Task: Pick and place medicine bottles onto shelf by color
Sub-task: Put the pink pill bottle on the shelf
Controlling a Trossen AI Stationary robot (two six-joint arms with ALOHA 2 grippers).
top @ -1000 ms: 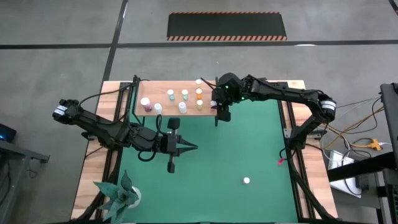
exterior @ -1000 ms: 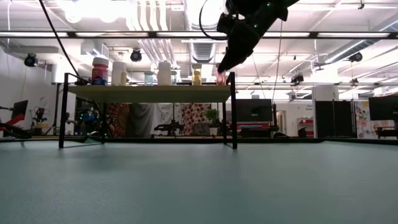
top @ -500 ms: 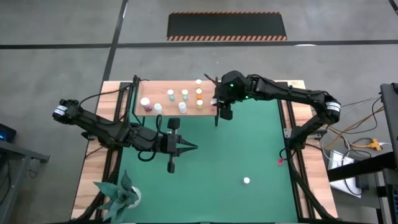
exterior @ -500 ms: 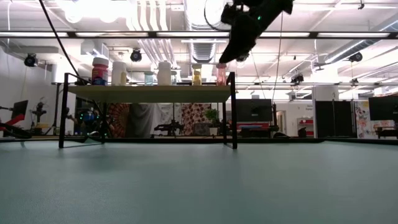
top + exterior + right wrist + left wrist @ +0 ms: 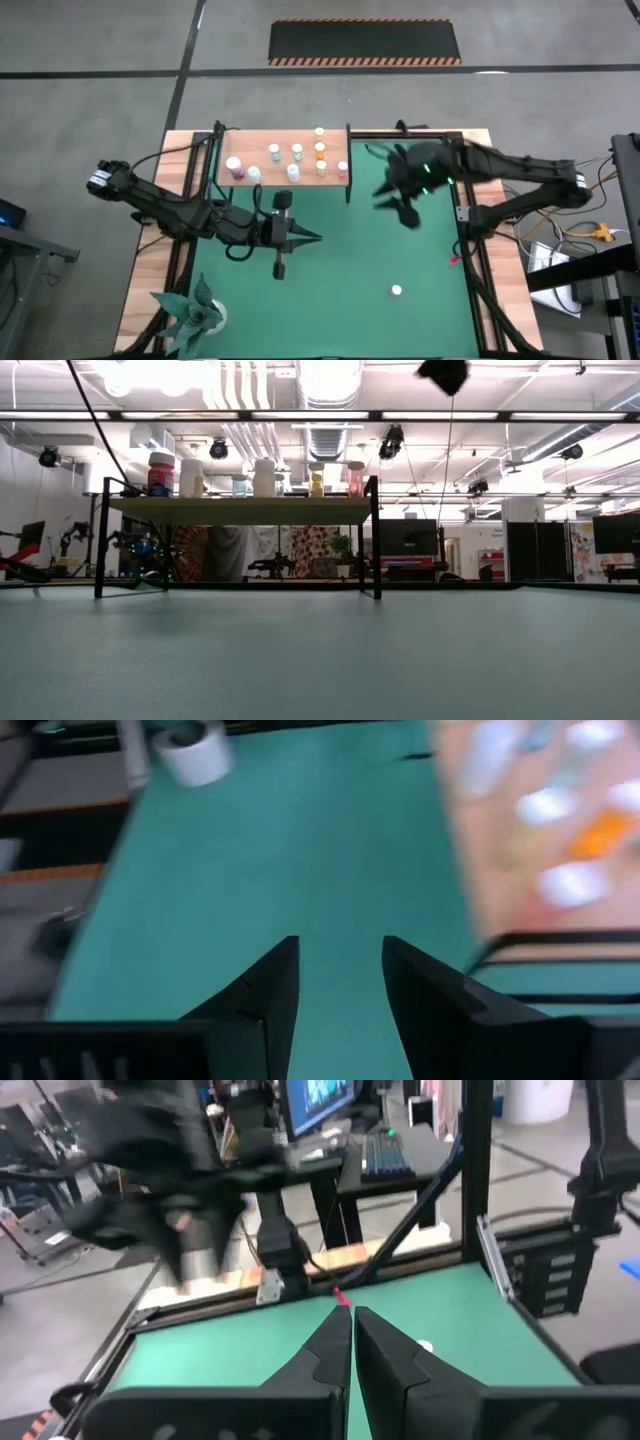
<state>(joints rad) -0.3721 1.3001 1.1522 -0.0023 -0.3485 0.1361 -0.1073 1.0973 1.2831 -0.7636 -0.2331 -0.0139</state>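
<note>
Small white-capped medicine bottles (image 5: 297,152) in pink, orange, pale and white stand upright on the flat light-wood shelf (image 5: 262,139) with thin black posts. One more white-capped bottle (image 5: 397,291) sits alone on the green mat, well apart.

Two dark jointed arms, black cables alongside, each tool ending in tapered black fingers (image 5: 265,995).

Shelf (image 5: 300,140): light wood board, matt, with thin black metal posts. Mat (image 5: 330,260): green, smooth, matt, cloth-like. Table (image 5: 150,270): pale wood, visible grain along edges. Medicine bottles (image 5: 297,152): look plastic, with white caps. Plant (image 5: 195,315): leaves look like paper.
</note>
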